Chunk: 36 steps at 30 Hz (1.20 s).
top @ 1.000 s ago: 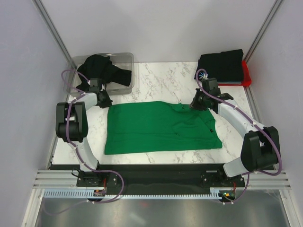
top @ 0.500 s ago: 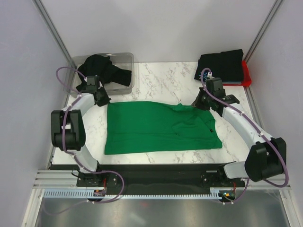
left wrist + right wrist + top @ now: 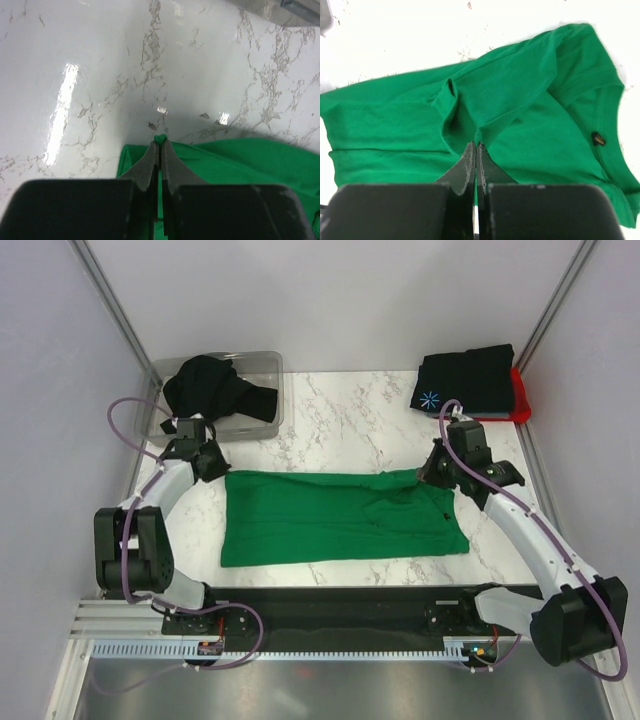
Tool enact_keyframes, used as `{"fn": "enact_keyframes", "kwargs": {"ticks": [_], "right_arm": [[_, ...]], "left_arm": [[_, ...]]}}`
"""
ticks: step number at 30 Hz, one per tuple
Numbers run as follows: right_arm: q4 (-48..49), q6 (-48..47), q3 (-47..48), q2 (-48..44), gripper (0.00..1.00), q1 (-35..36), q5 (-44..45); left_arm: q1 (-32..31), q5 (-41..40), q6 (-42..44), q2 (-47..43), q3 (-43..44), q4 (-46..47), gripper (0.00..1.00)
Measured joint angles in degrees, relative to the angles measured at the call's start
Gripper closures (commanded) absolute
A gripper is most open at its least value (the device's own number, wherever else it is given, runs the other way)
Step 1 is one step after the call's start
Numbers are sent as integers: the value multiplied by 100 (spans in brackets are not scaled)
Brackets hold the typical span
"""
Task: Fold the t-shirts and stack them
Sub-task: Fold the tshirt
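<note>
The green t-shirt (image 3: pixel 340 515) lies spread on the marble table, its far edge lifted at both ends. My left gripper (image 3: pixel 218 472) is shut on its far left corner; the left wrist view shows a nub of green cloth (image 3: pixel 161 138) pinched between the tips. My right gripper (image 3: pixel 428 472) is shut on its far right edge, with a fold of the green shirt (image 3: pixel 520 100) held in the tips (image 3: pixel 476 146). A folded black t-shirt with a blue-white starburst (image 3: pixel 465 380) lies on a red one (image 3: pixel 521 395) at the back right. A crumpled black t-shirt (image 3: pixel 215 390) fills the bin.
A clear plastic bin (image 3: pixel 268 365) stands at the back left. Frame posts and grey walls enclose the table. The black strip with the arm bases runs along the near edge (image 3: pixel 330 600).
Both grippers have moved toward the near side, pulling the shirt's far edge with them, so the green shirt is now narrower front to back. The starburst print is now uncovered.
</note>
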Motion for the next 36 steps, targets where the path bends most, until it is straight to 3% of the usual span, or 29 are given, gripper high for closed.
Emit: {"fn": "enact_keyframes", "kwargs": {"ticks": [23, 30, 32, 33, 35, 36], "right_arm": [[-804, 42, -479, -1620, 100, 0, 452], [-997, 149, -1071, -2256, 100, 0, 450], [-1082, 251, -1311, -2511, 99, 0, 455], [-1117, 334, -1449, -2680, 96, 0, 455], [-1202, 555, -1681, -3067, 68, 0, 470], [-1250, 667, -1773, -3281, 55, 0, 496]], "left_arm": [[-258, -356, -166, -1652, -1320, 46, 95], [-280, -415, -170, -1974, -1613, 83, 93], [-280, -437, -229, -2072, -1735, 81, 87], [-278, -452, -297, -2175, -1836, 85, 77], [-278, -505, -424, -2452, -2063, 63, 42], [-280, -560, -503, -2656, -2194, 44, 18]]}}
